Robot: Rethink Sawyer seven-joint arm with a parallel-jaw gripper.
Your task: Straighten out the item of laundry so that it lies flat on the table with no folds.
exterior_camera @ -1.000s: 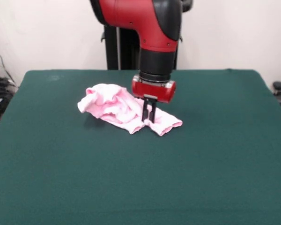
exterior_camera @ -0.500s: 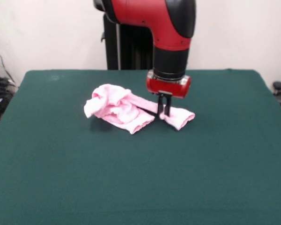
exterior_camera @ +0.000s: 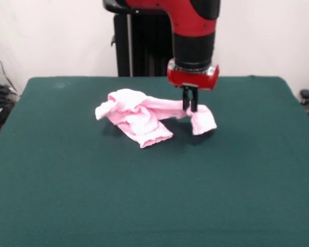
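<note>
No containers on the table [exterior_camera: 62, 195]; its dark green cloth carries only the item of laundry [exterior_camera: 139, 121].

Tool [exterior_camera: 190, 105]: hangs straight down from the red and black arm [exterior_camera: 194, 41], its two black fingers [exterior_camera: 186, 100] drawn close together and pinched on a fold of the pink fabric. Grip sits near the right end of the garment as this view shows it.

Item of laundry: pale pink, still crumpled. The bulk lies bunched at the left, with folds piled on one another and a cuffed leg end pointing toward the near side. From that bunch a band of fabric stretches up and rightward to the tool, held off the table. Past the grip a short cuffed end droops down, its lower edge near or at the cloth; contact cannot be told. A dark shadow lies under the lifted stretch.

Position: garment sits in the far half of the table, a little left of centre, well clear of all edges.

Change against the earlier frames: tool is now further right and higher. The gripped end, formerly lying low on the table, is raised. The band between bunch and tool is drawn out longer and tauter. The crumpled mass has shifted slightly rightward with the pull.
</note>
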